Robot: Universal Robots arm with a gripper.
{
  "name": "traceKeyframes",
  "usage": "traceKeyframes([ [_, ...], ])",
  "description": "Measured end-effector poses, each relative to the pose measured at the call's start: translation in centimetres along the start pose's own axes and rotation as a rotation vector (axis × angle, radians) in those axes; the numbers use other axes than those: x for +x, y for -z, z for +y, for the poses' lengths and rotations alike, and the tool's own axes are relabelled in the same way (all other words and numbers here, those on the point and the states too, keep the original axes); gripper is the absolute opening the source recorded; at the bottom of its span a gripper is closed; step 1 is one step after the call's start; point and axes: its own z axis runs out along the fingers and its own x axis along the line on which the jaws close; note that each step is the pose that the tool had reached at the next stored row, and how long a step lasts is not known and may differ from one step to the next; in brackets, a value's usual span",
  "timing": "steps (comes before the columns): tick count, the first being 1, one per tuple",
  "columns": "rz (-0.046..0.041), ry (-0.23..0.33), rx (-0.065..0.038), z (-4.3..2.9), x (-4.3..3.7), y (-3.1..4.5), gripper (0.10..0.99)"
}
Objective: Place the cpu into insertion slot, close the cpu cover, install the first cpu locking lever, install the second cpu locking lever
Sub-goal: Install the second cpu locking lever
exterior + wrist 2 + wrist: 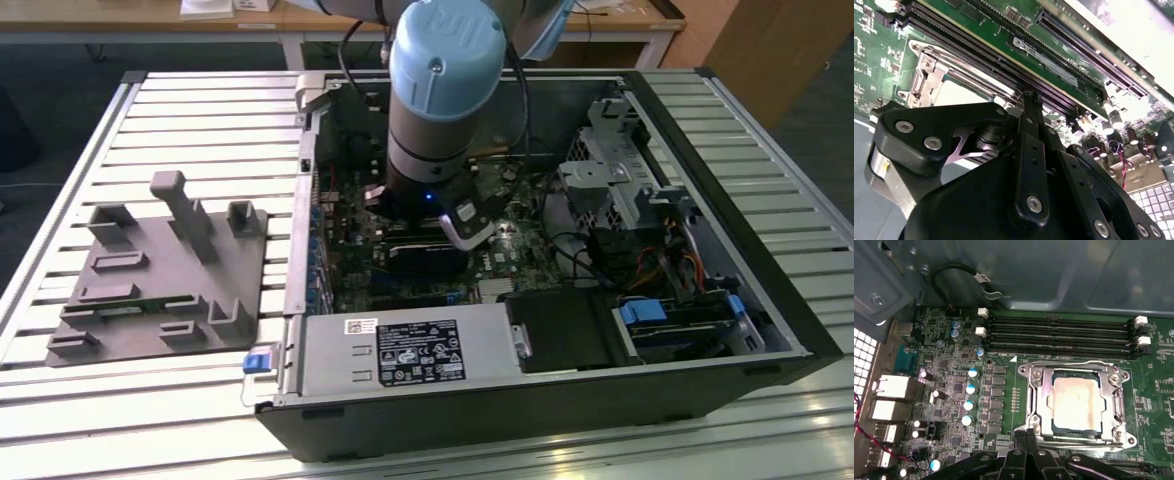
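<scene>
While the pale blue and silver robot arm [438,90] reaches straight down into the open black computer case [561,400] lying on the slatted metal table [160,110], its black pincer [1026,436] hangs low over the green motherboard [1004,390], with its two thin fingertips [1020,437] pressed together and nothing between them, right at the near edge of the socket. The small square cpu with its silver-grey metal top [1077,401] already lies flat inside the dark-framed insertion slot [1051,402], and the thin silver metal cpu cover [1035,396] lies down around it, its window framing the chip. A thin metal locking lever [1079,441] runs along the socket edge closest to the fingertips, whether it is latched cannot be told. In the second wrist view the shut pincer [1030,97] points at the socket's corner, next to the long narrow black memory slots [979,55], which lie along the far side of the socket. Near the table's edge on the exterior view's left sits a grey moulded parts holder [160,275], close beside the case.
</scene>
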Motion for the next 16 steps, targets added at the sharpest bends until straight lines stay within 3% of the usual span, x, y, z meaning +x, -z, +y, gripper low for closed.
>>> traceKeyframes([
  [5,-0.0004,0.000,-0.010,-0.03,0.17,-0.30,0.114],
  [10,-0.0003,0.000,-0.012,-0.05,0.19,-0.40,0.114],
  [13,-0.0009,0.001,-0.013,0.09,0.18,-0.04,0.114],
  [16,-0.0006,0.000,-0.012,0.36,0.21,0.80,0.114],
])
